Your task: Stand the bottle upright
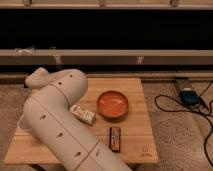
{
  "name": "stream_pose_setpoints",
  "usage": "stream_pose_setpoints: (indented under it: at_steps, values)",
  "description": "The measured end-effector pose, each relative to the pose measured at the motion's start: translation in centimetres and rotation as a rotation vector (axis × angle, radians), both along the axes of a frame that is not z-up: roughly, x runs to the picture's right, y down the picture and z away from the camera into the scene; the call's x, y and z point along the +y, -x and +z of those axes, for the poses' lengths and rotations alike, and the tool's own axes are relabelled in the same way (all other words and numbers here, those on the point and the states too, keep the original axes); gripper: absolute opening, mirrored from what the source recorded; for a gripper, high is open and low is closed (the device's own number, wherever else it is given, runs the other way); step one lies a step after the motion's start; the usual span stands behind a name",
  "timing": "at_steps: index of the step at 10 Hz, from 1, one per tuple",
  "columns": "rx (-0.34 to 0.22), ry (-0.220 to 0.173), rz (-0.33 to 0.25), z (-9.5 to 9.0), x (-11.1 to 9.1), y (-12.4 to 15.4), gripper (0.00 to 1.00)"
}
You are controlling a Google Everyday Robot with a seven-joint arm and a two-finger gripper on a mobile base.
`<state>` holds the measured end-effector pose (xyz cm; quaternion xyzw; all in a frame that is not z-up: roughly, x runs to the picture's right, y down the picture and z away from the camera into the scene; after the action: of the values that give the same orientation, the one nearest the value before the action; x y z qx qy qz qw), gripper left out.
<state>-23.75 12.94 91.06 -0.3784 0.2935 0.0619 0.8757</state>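
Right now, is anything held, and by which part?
Not the bottle, which lies free on the table; the gripper is hidden behind the arm.
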Motion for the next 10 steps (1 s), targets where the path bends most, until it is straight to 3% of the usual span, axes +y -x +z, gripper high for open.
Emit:
stream_pose_setpoints:
  at_steps: [6,7,10]
  values:
    - [0.031,-0.024,-0.015,0.05,-0.13,-0.46,0.77]
    - [0.032,-0.028,-0.014,0.07,-0.20,-0.54,0.71]
    - [0.035,-0.040,-0.010,0.03,-0.47,-0.76,0.41]
